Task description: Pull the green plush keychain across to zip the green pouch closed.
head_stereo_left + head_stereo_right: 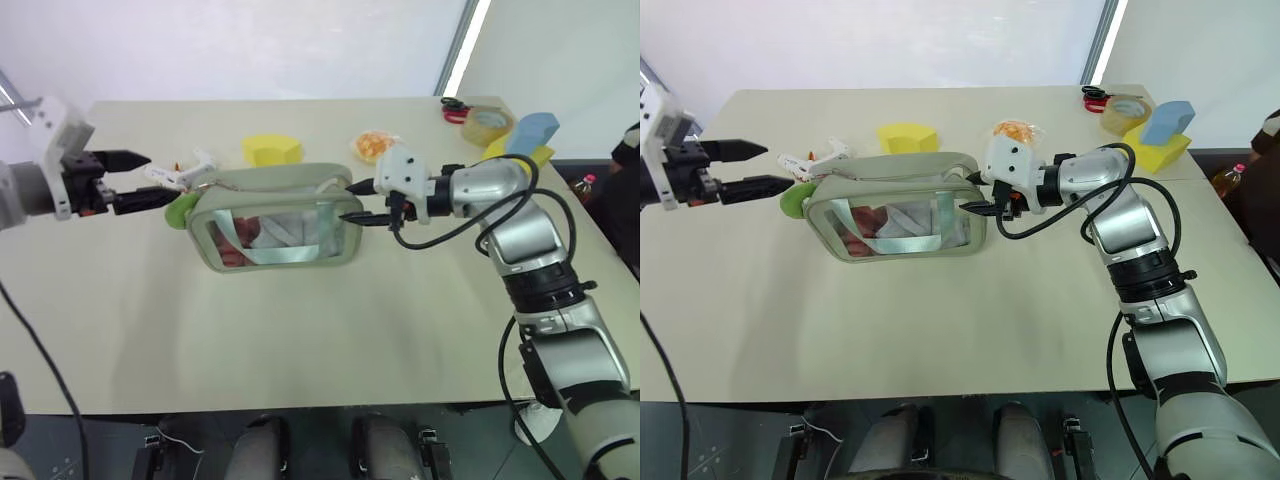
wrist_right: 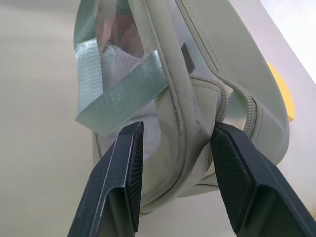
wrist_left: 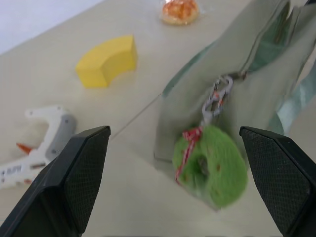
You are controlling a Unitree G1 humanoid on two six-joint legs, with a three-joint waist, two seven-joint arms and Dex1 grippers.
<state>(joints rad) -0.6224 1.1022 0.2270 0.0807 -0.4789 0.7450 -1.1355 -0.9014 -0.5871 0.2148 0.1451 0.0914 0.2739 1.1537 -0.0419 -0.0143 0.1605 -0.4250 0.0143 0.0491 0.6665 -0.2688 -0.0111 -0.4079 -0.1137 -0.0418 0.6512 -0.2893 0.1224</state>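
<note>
Left claw (image 1: 132, 180) spread, clear of the fuzzy lime-green plush keychain (image 3: 212, 165). Right claw (image 2: 175, 173) part-spread around the sage-green fabric pouch (image 1: 280, 228) end. Risk: loosened hold lets pouch topple on the surface.

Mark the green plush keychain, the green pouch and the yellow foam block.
green plush keychain (image 3: 212, 165): left wrist view, fuzzy body.
green pouch (image 1: 275, 183): left eye view, top panel.
yellow foam block (image 1: 271, 150): left eye view, top face.
</note>
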